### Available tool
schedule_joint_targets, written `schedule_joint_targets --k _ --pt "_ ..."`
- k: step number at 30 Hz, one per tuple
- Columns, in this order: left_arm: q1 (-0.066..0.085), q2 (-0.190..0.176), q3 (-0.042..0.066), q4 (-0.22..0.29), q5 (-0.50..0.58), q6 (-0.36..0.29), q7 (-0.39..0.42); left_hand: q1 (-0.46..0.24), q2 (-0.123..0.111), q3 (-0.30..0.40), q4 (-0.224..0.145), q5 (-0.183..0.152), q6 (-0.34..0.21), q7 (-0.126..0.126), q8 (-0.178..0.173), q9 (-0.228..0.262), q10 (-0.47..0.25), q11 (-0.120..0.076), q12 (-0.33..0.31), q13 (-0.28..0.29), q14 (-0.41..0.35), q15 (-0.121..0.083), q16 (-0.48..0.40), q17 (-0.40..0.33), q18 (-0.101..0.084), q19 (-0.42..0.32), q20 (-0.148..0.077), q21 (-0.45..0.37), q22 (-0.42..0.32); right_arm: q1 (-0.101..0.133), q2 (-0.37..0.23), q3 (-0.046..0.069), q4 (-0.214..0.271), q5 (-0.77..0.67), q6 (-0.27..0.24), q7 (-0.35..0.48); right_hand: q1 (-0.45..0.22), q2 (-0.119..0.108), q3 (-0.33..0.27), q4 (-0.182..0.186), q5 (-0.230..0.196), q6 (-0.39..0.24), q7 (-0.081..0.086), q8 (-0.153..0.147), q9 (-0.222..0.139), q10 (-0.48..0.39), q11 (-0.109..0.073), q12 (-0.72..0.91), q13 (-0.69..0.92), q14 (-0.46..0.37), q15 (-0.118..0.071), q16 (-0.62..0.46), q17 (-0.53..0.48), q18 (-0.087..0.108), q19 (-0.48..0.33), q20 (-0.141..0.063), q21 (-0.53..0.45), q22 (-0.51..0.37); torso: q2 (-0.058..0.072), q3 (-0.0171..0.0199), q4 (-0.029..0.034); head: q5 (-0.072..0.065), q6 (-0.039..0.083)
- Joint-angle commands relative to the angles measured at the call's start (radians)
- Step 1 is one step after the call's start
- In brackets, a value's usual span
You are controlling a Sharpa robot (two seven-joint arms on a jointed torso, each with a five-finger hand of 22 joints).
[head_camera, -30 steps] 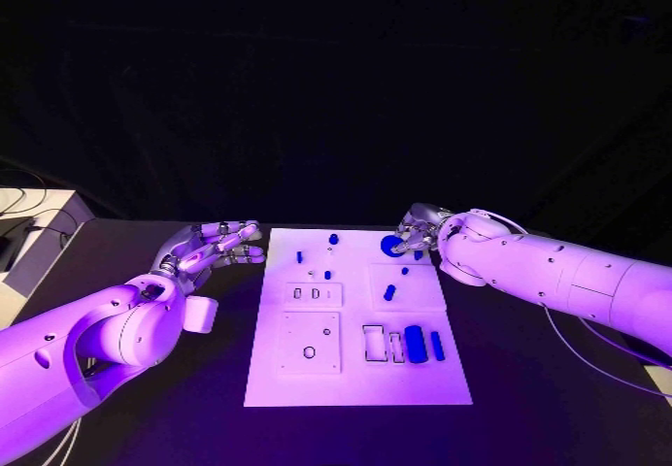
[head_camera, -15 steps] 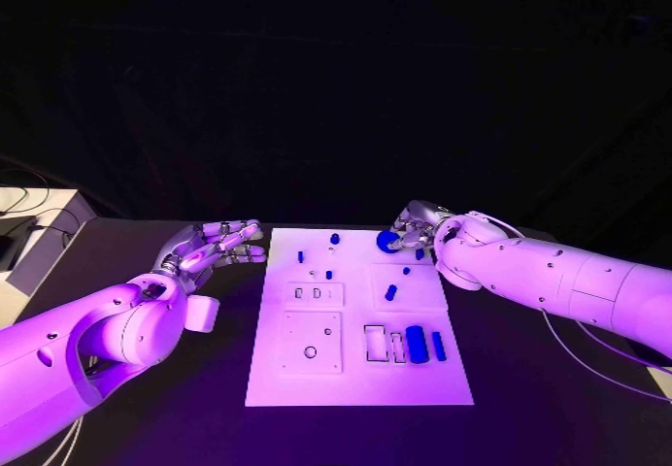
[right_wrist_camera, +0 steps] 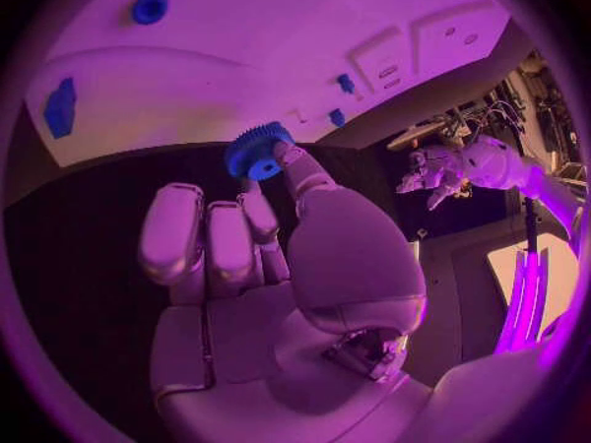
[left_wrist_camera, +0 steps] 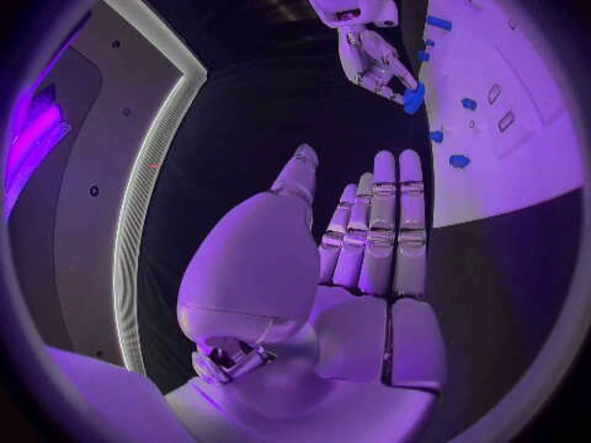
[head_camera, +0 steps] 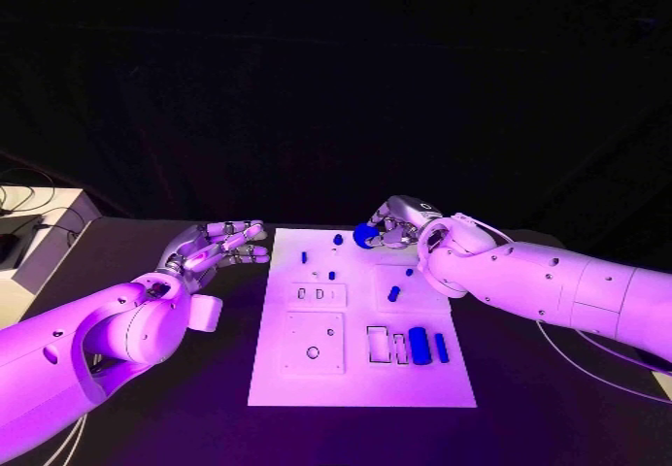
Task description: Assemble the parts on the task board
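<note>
We log: right hand (head_camera: 389, 222), upper centre of frame, pinching a blue gear (head_camera: 365, 235) at the task board (head_camera: 361, 383) top edge; left hand (head_camera: 213, 249) (fingers straight, apart, empty) centre-left.

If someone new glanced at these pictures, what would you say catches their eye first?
Probably the blue gear pinched in the right hand, raised over the far edge of the white board. Next, the left hand, open with fingers apart, beside the board's left edge, holding nothing.
</note>
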Motion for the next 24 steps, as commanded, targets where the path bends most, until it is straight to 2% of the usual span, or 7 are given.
schedule_joint_targets --k 1,9,16,20,24 --pt "0.000 0.002 0.001 0.005 0.002 0.016 0.003 0.011 0.000 0.006 -0.001 -0.003 -0.006 0.000 -0.002 -0.001 -0.006 -0.002 0.004 -0.001 -0.008 0.002 0.005 -0.001 -0.002 -0.006 0.000 0.004 -0.001 -0.001 0.025 -0.002 0.005 -0.105 -0.022 -0.008 -0.002 -0.004 0.000 0.005 0.001 0.023 0.014 0.006 0.004 0.012 -0.006 -0.006 0.001 0.002 -0.007 -0.003 0.001 0.008 0.059 -0.006 0.006 0.145 0.001 -0.0002 0.0016 -0.002 0.000" --pt "0.000 0.004 0.001 0.006 0.002 0.017 0.003 0.011 0.000 0.006 -0.001 -0.003 -0.006 0.000 -0.002 -0.001 -0.006 -0.002 0.004 -0.001 -0.008 0.002 0.005 -0.001 -0.002 -0.006 0.000 0.004 -0.001 -0.011 0.094 -0.010 -0.023 -0.150 -0.011 -0.022 0.000 -0.008 0.000 0.011 0.000 0.022 0.014 0.007 0.004 0.011 -0.006 -0.010 0.001 0.001 -0.007 -0.005 0.001 0.008 0.058 -0.006 0.005 0.144 0.001 -0.0017 0.0056 -0.004 -0.004" --pt "0.000 0.004 0.001 0.006 0.002 0.017 0.003 0.011 0.001 0.005 -0.004 -0.003 -0.005 0.000 -0.002 -0.001 -0.005 -0.002 0.004 -0.001 -0.008 0.002 0.005 -0.002 -0.002 -0.007 0.000 0.006 -0.002 -0.025 0.138 -0.013 -0.058 -0.168 0.001 -0.029 0.002 -0.008 0.001 0.011 0.000 0.022 0.014 0.007 0.004 0.010 -0.006 -0.012 0.001 0.001 -0.007 -0.006 0.001 0.008 0.057 -0.006 0.003 0.144 0.001 -0.0010 0.0033 -0.003 -0.005" --pt "0.001 0.004 0.001 0.006 0.001 0.017 0.003 0.011 0.001 0.005 -0.004 -0.003 -0.005 0.000 -0.002 -0.001 -0.005 -0.002 0.004 -0.001 -0.008 0.002 0.005 -0.002 -0.002 -0.007 0.000 0.006 -0.002 -0.029 0.148 -0.013 -0.069 -0.178 0.007 -0.035 0.002 -0.008 0.001 0.011 0.000 0.022 0.014 0.007 0.004 0.010 -0.006 -0.012 0.001 0.001 -0.007 -0.006 0.001 0.008 0.057 -0.006 0.003 0.144 0.001 -0.0017 0.0048 -0.001 -0.007" --pt "0.001 0.004 0.001 0.004 0.001 0.017 0.003 0.011 0.001 0.005 -0.004 -0.003 -0.005 0.000 -0.002 -0.001 -0.005 -0.002 0.004 -0.001 -0.008 0.002 0.005 -0.002 -0.002 -0.007 0.000 0.006 -0.002 -0.030 0.150 -0.014 -0.074 -0.184 0.008 -0.039 0.003 -0.010 0.001 0.013 0.005 0.022 0.014 0.007 0.004 0.010 -0.006 -0.013 0.002 0.001 -0.007 -0.009 0.001 0.008 0.057 -0.006 0.003 0.144 0.001 -0.0004 0.0025 0.001 -0.010"
